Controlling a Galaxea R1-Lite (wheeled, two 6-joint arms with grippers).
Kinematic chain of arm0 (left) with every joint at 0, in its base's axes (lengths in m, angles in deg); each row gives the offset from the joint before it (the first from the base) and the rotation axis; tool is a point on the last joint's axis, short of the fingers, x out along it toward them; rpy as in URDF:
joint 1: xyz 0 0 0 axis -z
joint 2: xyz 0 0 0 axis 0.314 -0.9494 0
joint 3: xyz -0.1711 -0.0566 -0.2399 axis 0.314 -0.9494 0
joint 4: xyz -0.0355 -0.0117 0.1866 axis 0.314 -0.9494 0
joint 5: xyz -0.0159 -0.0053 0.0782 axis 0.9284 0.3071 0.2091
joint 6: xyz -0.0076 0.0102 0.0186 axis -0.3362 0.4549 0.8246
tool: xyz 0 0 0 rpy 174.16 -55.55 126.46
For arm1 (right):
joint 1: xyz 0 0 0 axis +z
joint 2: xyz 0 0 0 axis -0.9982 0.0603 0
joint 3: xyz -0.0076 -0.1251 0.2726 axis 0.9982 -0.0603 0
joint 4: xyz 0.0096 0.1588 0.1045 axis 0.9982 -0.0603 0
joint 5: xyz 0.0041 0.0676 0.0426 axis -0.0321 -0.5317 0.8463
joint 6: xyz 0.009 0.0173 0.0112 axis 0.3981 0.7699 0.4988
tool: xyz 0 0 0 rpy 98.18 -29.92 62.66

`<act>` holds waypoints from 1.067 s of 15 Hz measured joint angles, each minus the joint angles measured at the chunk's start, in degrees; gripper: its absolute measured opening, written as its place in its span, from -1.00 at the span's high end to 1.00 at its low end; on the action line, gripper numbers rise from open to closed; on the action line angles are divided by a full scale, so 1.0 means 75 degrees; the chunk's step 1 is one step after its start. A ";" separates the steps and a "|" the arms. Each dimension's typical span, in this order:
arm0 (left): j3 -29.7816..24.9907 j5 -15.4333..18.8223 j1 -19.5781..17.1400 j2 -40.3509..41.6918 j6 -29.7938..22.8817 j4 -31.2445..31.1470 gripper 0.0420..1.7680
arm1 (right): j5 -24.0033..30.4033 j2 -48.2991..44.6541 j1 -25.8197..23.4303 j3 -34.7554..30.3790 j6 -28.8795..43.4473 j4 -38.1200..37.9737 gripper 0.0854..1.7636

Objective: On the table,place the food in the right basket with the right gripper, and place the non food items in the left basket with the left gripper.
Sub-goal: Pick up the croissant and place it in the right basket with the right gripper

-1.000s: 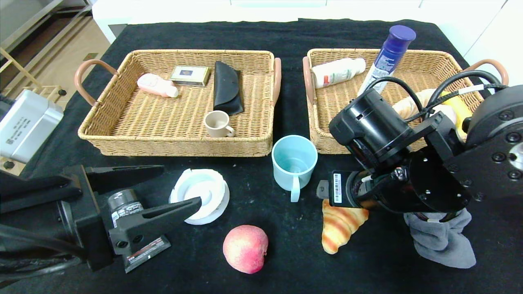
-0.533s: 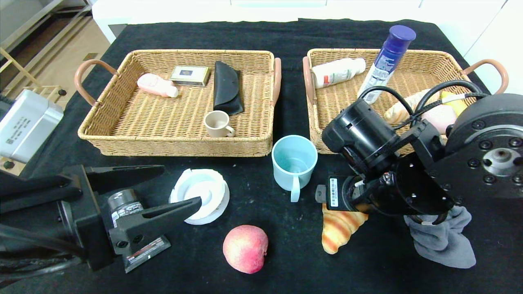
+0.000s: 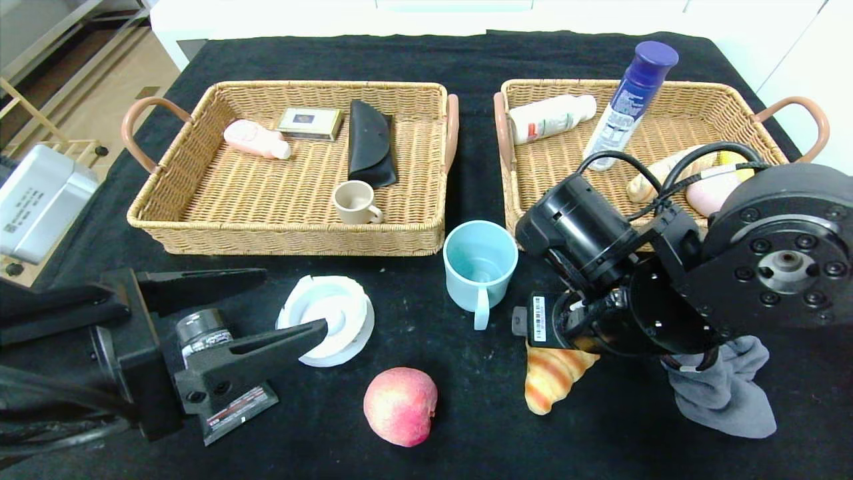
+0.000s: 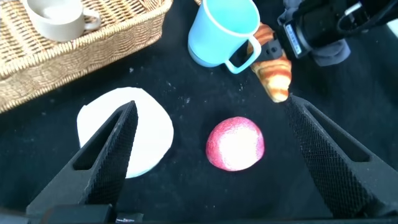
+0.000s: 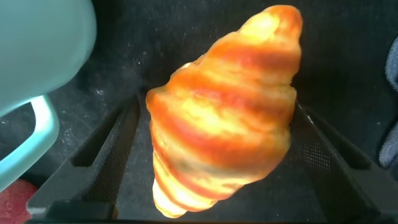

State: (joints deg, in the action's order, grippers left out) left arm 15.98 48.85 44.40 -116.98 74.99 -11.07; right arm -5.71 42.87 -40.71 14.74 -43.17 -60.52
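The striped croissant (image 3: 552, 379) (image 5: 224, 118) lies on the black table (image 3: 466, 427) near the front right. My right gripper (image 5: 216, 104) hangs low over it, open, with one finger on each side and a gap to the pastry on both. In the head view the arm hides those fingers. The red-pink peach (image 3: 400, 405) (image 4: 235, 144) sits front centre, to the right of my open left gripper (image 3: 293, 300) (image 4: 211, 104), which holds nothing. The left basket (image 3: 300, 87) and right basket (image 3: 693, 87) stand at the back.
A light-blue mug (image 3: 480, 263), a white round lid (image 3: 326, 320), a small dark tube (image 3: 200, 330) and a grey cloth (image 3: 723, 393) lie in front. The left basket holds a beige cup (image 3: 356, 202), a black pouch and a box. The right basket holds two bottles, with other items half hidden behind my arm.
My right arm has come down a little over the croissant, uncovering more of the right basket behind it. The left arm and the loose things have not moved.
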 joint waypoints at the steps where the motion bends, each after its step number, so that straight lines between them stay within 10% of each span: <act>1: 0.0000 0.0000 0.0000 0.0003 0.0096 -0.0003 -0.94 | 0.0003 0.0020 -0.0003 0.0000 0.0011 0.0007 -0.94; 8: -0.0008 0.0003 0.0000 0.0000 0.0119 0.0008 -0.94 | 0.0021 0.0099 -0.0047 -0.0003 0.0150 0.0018 -0.05; 16: -0.0034 0.0003 0.0000 -0.0010 0.0140 0.0044 -0.94 | 0.0070 0.0137 -0.0055 -0.0052 0.0166 0.0010 0.11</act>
State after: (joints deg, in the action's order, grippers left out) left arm 15.72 48.87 44.40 -117.05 76.04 -10.75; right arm -5.19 43.89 -41.12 14.35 -41.92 -60.45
